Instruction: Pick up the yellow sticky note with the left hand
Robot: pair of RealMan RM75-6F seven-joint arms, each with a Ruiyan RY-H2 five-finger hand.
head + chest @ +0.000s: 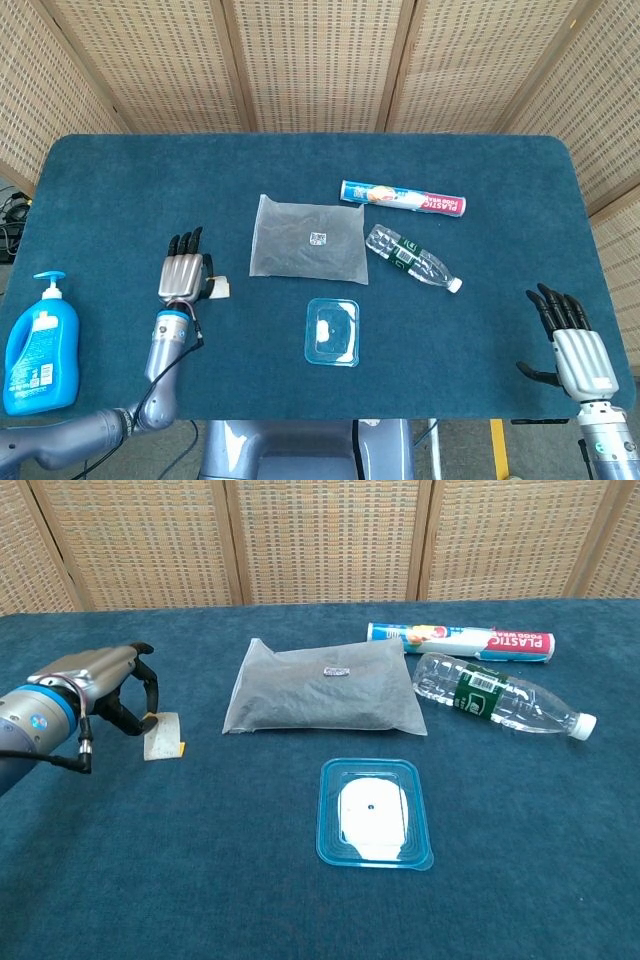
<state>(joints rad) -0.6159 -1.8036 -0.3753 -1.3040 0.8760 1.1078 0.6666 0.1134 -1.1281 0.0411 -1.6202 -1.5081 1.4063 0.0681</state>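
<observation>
The yellow sticky note [163, 738] hangs tilted from my left hand [98, 685], showing a pale face with a yellow edge; the thumb and a finger pinch its upper corner. In the head view the note [217, 289] shows as a small pale square just right of the left hand [184, 273], left of the grey pouch. My right hand [575, 345] hovers over the table's front right corner, fingers spread, holding nothing.
A grey pouch [322, 687] lies mid-table, with a plastic wrap box [460, 639] and a clear bottle [495, 700] to its right. A blue-rimmed lid [373, 813] sits in front. A blue soap bottle [40, 345] lies at the left edge.
</observation>
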